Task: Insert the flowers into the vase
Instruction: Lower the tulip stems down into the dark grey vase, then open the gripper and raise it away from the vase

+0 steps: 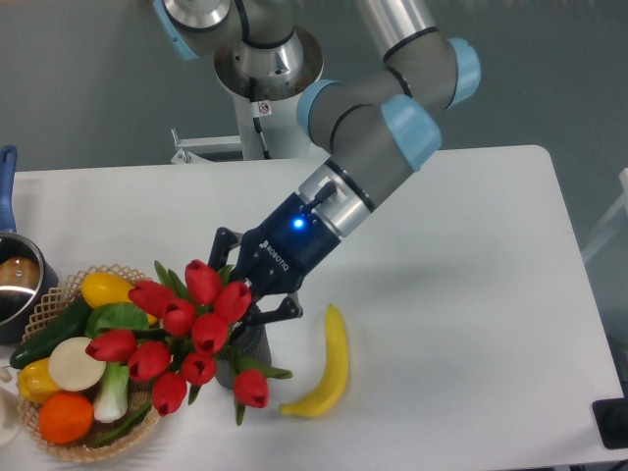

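Bright, even light; soft shadows

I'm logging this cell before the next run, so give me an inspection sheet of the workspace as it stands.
Surface: white table, no spills seen.
Job's things: flowers, red tulips, heads spread over the vase, which is mostly hidden behind them.
Clutter: banana right of the vase; wicker basket of vegetables and fruit at left; metal pot with blue handle at the left edge.
Gripper: gripper down at the flowers above the vase; fingers hidden, state unclear.
Cables: nothing seen.
Surroundings: grey floor; dark object at lower right.
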Controlling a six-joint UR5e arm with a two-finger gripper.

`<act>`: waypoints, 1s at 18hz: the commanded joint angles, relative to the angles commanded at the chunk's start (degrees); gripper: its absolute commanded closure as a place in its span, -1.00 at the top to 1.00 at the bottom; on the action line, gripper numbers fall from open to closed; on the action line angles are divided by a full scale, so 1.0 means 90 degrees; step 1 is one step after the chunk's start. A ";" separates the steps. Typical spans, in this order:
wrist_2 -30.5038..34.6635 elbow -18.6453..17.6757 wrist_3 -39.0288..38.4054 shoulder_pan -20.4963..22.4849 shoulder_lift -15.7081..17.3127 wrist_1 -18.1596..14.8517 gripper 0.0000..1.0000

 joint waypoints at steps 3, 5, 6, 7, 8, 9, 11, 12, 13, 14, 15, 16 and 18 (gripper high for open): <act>0.0029 -0.0263 0.0341 0.0000 0.0039 0.0000 -0.43; 0.0030 -0.0449 0.0527 0.0000 0.0078 0.0000 -0.24; 0.0020 -0.0527 0.0576 0.0000 0.0126 0.0000 -0.12; 0.0020 -0.0615 0.0577 0.0010 0.0185 0.0000 -0.02; 0.0020 -0.0732 0.0577 0.0029 0.0243 0.0000 0.09; 0.0020 -0.0830 0.0587 0.0058 0.0292 0.0000 0.21; 0.0030 -0.0996 0.0587 0.0117 0.0371 0.0000 0.39; 0.0030 -0.1074 0.0587 0.0166 0.0419 0.0000 0.56; 0.0049 -0.1113 0.0567 0.0185 0.0458 -0.0010 0.86; 0.0184 -0.1182 0.0557 0.0205 0.0517 -0.0019 0.99; 0.0341 -0.1269 0.0557 0.0224 0.0585 -0.0020 1.00; 0.0429 -0.1347 0.0567 0.0254 0.0634 -0.0010 1.00; 0.0440 -0.1455 0.0567 0.0429 0.0732 -0.0020 1.00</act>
